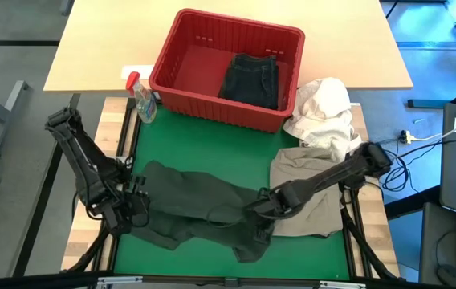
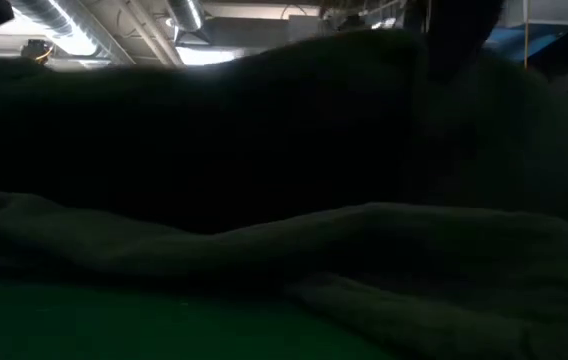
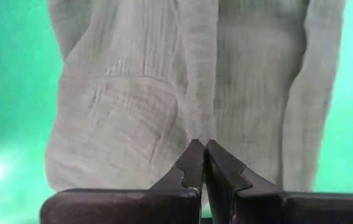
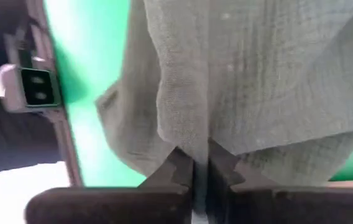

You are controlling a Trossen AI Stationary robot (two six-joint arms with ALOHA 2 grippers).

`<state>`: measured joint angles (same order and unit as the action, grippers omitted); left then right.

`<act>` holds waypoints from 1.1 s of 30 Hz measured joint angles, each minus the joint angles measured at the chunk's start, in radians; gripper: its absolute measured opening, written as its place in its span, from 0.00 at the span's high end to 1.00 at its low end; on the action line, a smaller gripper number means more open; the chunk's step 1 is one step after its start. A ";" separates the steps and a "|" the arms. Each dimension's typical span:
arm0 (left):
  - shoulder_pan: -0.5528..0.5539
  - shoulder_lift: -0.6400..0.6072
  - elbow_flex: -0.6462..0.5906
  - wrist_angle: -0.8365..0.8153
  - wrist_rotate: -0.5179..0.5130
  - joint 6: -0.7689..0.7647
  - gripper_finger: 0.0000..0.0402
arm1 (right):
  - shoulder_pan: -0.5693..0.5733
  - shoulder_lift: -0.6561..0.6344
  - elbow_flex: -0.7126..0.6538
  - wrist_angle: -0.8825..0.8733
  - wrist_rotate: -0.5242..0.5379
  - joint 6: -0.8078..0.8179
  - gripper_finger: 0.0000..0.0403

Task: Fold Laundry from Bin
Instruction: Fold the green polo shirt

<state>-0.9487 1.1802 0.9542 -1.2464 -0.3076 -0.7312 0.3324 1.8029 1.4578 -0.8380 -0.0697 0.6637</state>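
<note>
A dark grey-green crinkled cotton garment (image 1: 204, 210) lies spread across the green mat (image 1: 204, 148) of the surface, stretching from the left side towards the front centre. The left hand (image 1: 132, 210) is clamped on the garment's left edge, fingers pressed together with cloth pinched between them. The right hand (image 1: 262, 210) is clamped on the same garment near its right end, fingers likewise together on a ridge of fabric. Beside it to the right lies a khaki-beige flat garment (image 1: 308, 189), partly under the right arm. Behind the mat stands the red slotted plastic basket (image 1: 184, 44), holding one more folded dark charcoal garment (image 1: 252, 79). A crumpled white cloth bundle (image 1: 324, 112) rests just beside the basket's right corner, and a small clear spray bottle with a red top (image 1: 141, 98) sits at its left corner.

The step in hand appears to be lifting or spreading the garment. To do it well, both hands should rise together and pull gently apart, keeping the cloth taut without dragging the khaki piece.

No brand, label or writing can be read anywhere.
</note>
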 joint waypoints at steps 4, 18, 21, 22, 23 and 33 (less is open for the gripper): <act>-0.031 -0.032 0.011 0.041 0.049 -0.047 1.00 | 0.040 -0.025 0.000 0.048 -0.026 0.023 0.94; -0.167 -0.035 -0.095 0.277 0.112 -0.184 0.99 | 0.174 0.037 -0.001 0.222 0.047 0.068 0.92; -0.170 -0.035 -0.152 0.338 0.177 -0.226 0.98 | 0.172 0.071 -0.002 0.249 0.007 0.069 0.88; -0.172 -0.035 -0.170 0.361 0.186 -0.251 0.98 | 0.171 0.082 -0.001 0.252 0.019 0.070 0.87; -0.174 -0.035 -0.187 0.382 0.190 -0.264 0.98 | 0.171 0.095 -0.002 0.251 0.016 0.079 0.86; -0.174 -0.035 -0.238 0.475 0.212 -0.314 0.82 | 0.160 0.142 -0.002 0.253 -0.074 0.078 0.47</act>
<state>-1.1225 1.1454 0.7162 -0.7716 -0.0957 -1.0452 0.4925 1.9449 1.4559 -0.5847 -0.1440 0.7415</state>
